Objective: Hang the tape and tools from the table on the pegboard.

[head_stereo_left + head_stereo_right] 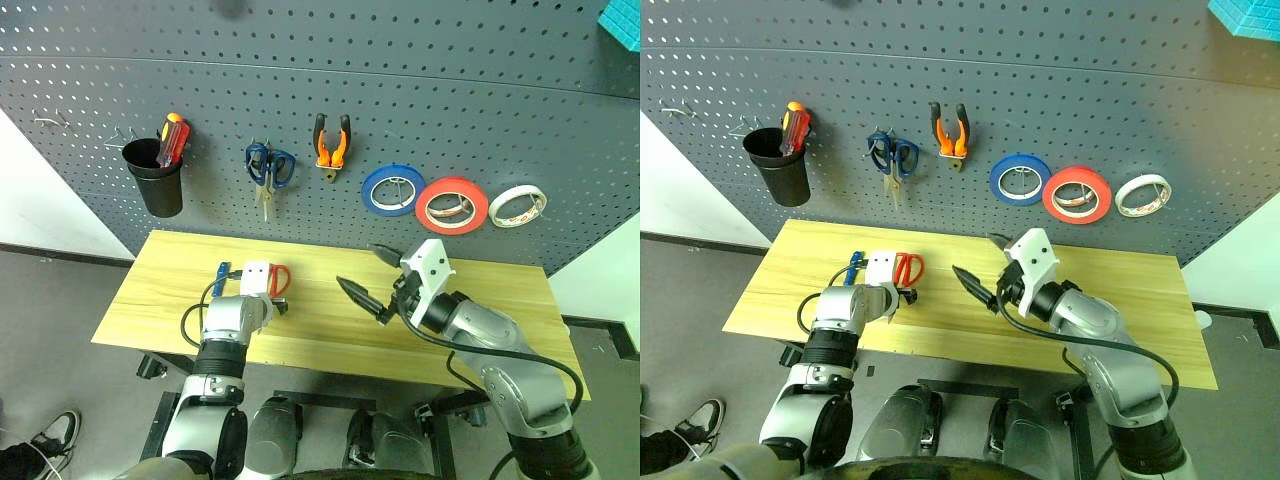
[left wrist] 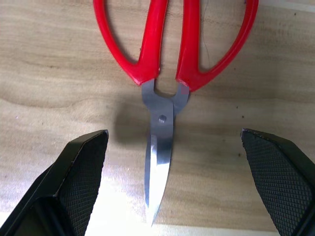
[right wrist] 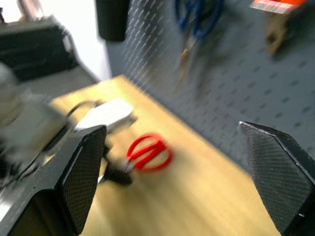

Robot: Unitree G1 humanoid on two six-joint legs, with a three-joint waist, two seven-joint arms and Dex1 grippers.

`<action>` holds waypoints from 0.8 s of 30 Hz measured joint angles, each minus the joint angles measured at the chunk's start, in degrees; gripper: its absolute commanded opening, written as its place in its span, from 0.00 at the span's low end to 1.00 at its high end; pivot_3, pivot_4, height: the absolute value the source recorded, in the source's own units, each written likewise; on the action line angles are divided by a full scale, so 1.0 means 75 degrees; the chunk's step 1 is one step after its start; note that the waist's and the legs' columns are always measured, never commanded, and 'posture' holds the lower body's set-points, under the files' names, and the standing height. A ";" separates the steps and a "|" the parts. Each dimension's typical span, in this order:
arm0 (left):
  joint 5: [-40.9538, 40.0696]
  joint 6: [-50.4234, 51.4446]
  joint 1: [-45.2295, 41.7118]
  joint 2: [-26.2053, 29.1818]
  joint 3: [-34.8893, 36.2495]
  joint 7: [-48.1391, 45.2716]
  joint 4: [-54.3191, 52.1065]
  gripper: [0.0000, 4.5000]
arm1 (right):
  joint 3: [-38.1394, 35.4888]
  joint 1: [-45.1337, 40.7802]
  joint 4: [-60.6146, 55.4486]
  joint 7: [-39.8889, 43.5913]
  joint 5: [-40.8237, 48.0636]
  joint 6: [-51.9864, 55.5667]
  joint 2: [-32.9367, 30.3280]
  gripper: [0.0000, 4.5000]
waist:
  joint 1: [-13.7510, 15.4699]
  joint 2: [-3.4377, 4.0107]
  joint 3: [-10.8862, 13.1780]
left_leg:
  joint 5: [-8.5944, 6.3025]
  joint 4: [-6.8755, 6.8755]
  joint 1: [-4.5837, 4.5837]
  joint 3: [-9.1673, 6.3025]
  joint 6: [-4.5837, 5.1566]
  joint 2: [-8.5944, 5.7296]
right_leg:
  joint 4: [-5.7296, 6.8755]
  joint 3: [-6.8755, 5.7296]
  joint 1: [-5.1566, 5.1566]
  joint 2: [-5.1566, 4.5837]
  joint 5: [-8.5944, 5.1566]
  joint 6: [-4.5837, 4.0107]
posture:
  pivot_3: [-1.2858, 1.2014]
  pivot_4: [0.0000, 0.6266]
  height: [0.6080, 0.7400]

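The red-handled scissors point(image 2: 161, 117) lie flat on the table point(image 1: 480, 300), and their closed blades point back between the fingers of my left gripper point(image 2: 172, 145). That gripper point(image 1: 272, 300) is open, tilted down just above them and not touching. A blue utility knife lies on the table beside my left wrist. On the pegboard point(image 1: 420, 90) hang the orange-and-black pliers point(image 1: 332, 142) and the red tape point(image 1: 452, 204). My right gripper point(image 1: 364, 271) hovers open and empty over the middle of the table.
A black cup point(image 1: 157, 175) holding a red-and-yellow screwdriver, blue-handled scissors point(image 1: 268, 168), a blue tape roll point(image 1: 392, 189) and a whitish roll point(image 1: 517, 205) also hang on the pegboard. The right half of the table is bare wood.
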 measured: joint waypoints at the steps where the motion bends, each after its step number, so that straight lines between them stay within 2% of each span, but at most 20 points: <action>1: -0.0003 -0.0016 -0.0058 0.0026 -0.0001 -0.0030 0.0088 1.00 | 0.0051 0.0045 -0.0060 0.0079 0.0006 0.0058 -0.0135 0.99 | -0.0004 0.0000 0.0000 | 0.0000 0.0000 0.0000 0.0000 0.0000 0.0000 | 0.0000 0.0000 0.0000 0.0000 0.0000 0.0000 | 0.64 0.20 0.84; 24: -0.0012 -0.0855 -0.1079 0.0378 -0.0004 -0.0464 0.2042 1.00 | 0.0056 0.0059 -0.0171 0.0039 -0.0016 0.0054 -0.0193 0.99 | -0.0018 -0.0002 0.0002 | 0.0000 0.0003 0.0001 -0.0002 0.0000 -0.0018 | 0.0002 -0.0004 0.0002 -0.0002 0.0000 -0.0001 | 0.64 0.22 0.84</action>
